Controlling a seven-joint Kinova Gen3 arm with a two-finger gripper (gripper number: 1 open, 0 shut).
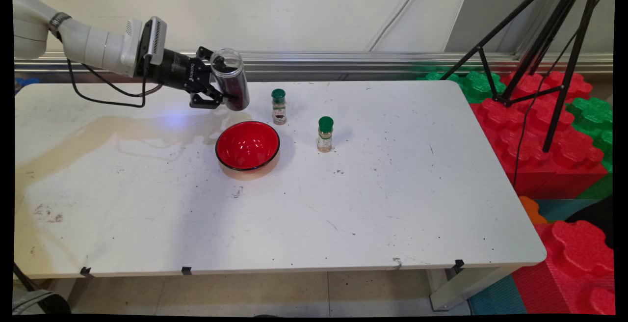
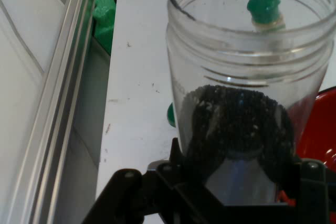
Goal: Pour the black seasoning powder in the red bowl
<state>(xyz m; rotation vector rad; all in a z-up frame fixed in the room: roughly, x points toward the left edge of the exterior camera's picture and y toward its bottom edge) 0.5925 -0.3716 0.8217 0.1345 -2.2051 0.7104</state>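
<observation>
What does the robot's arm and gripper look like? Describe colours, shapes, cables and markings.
The arm is white, made of rounded tubular links, with a metal band near the left. A ribbed white module sits at the wrist. Black cables loop beneath. The gripper is black, with a cylindrical body bearing white lettering and angular linkage fingers.

We see a lab: a tripod (image 1: 549,57) and foam blocks (image 1: 544,130) beside the white table's (image 1: 392,204) right edge.

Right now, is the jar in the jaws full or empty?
Partly full. The lidless clear jar, held above the table beside the red bowl, has dark granules in its lower part; the upper part is clear.
</observation>
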